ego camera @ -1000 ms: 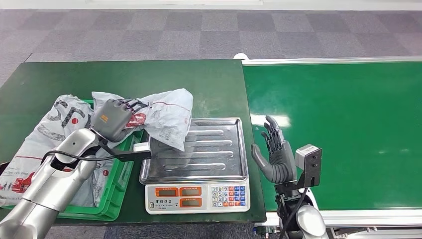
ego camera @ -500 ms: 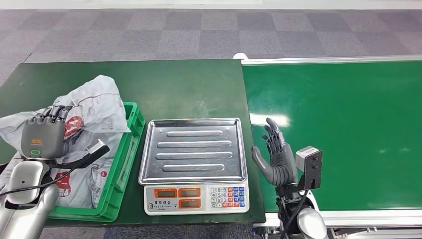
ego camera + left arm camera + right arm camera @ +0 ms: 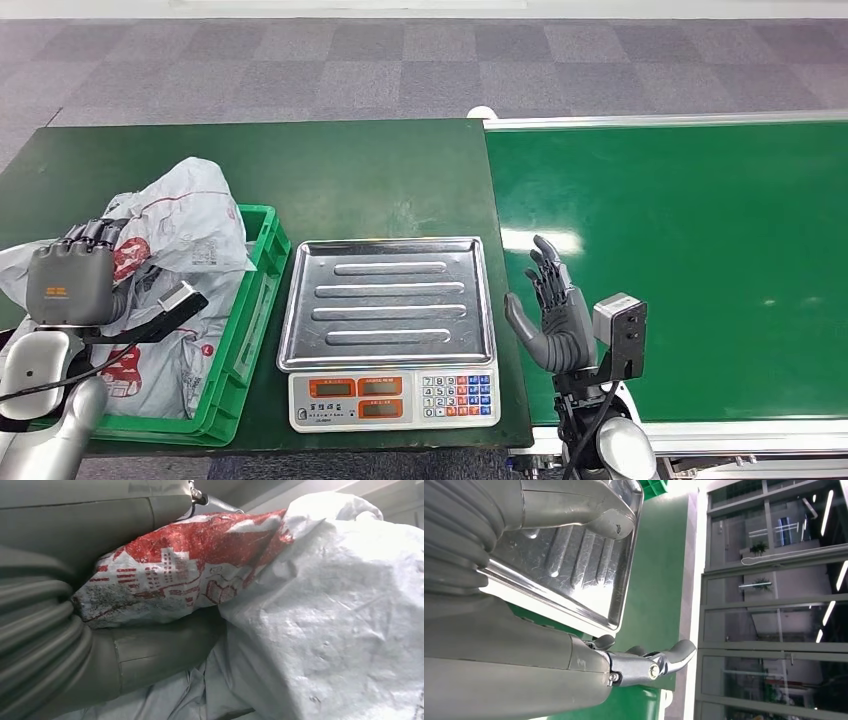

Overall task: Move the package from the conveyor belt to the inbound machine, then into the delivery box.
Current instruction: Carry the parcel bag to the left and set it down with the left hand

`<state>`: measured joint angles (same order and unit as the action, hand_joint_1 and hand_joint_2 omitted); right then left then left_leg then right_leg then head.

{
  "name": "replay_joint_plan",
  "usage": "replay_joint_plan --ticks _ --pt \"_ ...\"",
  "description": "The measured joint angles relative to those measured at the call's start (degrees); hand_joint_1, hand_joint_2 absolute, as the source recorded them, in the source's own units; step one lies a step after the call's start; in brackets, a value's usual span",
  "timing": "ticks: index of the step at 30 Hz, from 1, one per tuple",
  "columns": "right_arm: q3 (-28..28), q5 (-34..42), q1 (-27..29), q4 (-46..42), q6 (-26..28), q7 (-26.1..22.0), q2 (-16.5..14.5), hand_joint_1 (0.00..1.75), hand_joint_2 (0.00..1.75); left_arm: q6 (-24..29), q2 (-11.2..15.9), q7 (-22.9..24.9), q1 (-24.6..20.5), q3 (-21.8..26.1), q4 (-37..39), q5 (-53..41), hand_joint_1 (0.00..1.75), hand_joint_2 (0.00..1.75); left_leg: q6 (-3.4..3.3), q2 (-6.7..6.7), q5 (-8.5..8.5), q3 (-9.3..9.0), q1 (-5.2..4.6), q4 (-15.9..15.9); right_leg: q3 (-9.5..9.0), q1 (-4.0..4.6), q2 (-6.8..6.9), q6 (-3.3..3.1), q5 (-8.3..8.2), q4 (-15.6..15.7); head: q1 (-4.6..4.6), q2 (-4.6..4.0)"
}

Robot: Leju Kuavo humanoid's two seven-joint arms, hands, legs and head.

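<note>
While our left robot hand [image 3: 72, 285] grips the package [image 3: 185, 225] over the green crate [image 3: 250, 310], our right robot hand [image 3: 552, 315] stands empty, fingers apart, beside the scale [image 3: 390, 330].

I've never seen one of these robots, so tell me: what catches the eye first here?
The crumpled white package with red print, gripped by the left hand over the green crate at the table's left. Next, the shiny steel scale in the middle, and the right hand, fingers spread, beside the bare green conveyor belt.
</note>
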<state>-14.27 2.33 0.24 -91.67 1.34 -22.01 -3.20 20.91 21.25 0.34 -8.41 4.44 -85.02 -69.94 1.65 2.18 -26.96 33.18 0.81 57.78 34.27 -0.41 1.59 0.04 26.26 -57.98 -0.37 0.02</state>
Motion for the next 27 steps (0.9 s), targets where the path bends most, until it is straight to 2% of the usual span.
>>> replay_joint_plan --ticks 6,7,10,11,17,27 --pt "0.04 -0.08 0.00 0.00 -0.07 0.00 -0.01 0.00 1.75 -0.32 -0.08 -0.17 0.00 0.02 0.00 0.54 1.75 1.75 0.00 0.01 0.00 0.00 0.00 0.00 0.00 0.00 -0.01 0.00 0.00 0.00 -0.01 0.00" --pt "0.04 -0.08 0.00 0.00 -0.07 0.00 -0.01 0.00 1.75 -0.32 -0.08 -0.17 0.00 0.02 0.00 0.56 1.47 1.75 0.00 0.01 0.00 0.00 0.00 0.00 0.00 0.00 -0.01 0.00 0.00 0.00 -0.01 0.00" --pt "0.04 -0.08 0.00 0.00 -0.07 0.00 -0.01 0.00 1.75 -0.32 -0.09 -0.19 0.00 0.02 0.00 0.57 0.16 1.75 0.00 0.01 0.00 0.00 0.00 0.00 0.00 -0.01 -0.01 0.00 0.00 0.00 -0.01 0.00" --pt "0.04 -0.08 0.00 0.00 -0.07 0.00 -0.01 0.00 1.75 -0.33 -0.09 -0.23 0.00 0.02 0.00 0.69 0.00 1.75 0.00 0.01 0.00 0.00 0.00 0.00 0.00 -0.01 -0.01 0.00 0.00 0.00 -0.01 0.00" --pt "0.14 -0.08 0.00 0.00 -0.07 0.00 -0.03 0.00 1.75 -2.55 -0.14 -1.82 -0.16 0.02 0.00 5.15 0.00 1.75 0.00 0.00 0.00 -0.01 0.00 0.00 0.00 0.00 -0.01 0.00 0.00 0.00 0.00 0.00" --pt "0.95 -0.08 0.16 -0.37 -0.05 0.03 -0.02 0.00 1.75 -10.53 0.06 -5.67 -1.86 -0.37 0.01 16.74 0.00 1.75 0.00 0.00 0.01 -0.02 0.00 0.00 0.00 0.00 0.00 0.00 0.00 0.00 -0.01 0.00"
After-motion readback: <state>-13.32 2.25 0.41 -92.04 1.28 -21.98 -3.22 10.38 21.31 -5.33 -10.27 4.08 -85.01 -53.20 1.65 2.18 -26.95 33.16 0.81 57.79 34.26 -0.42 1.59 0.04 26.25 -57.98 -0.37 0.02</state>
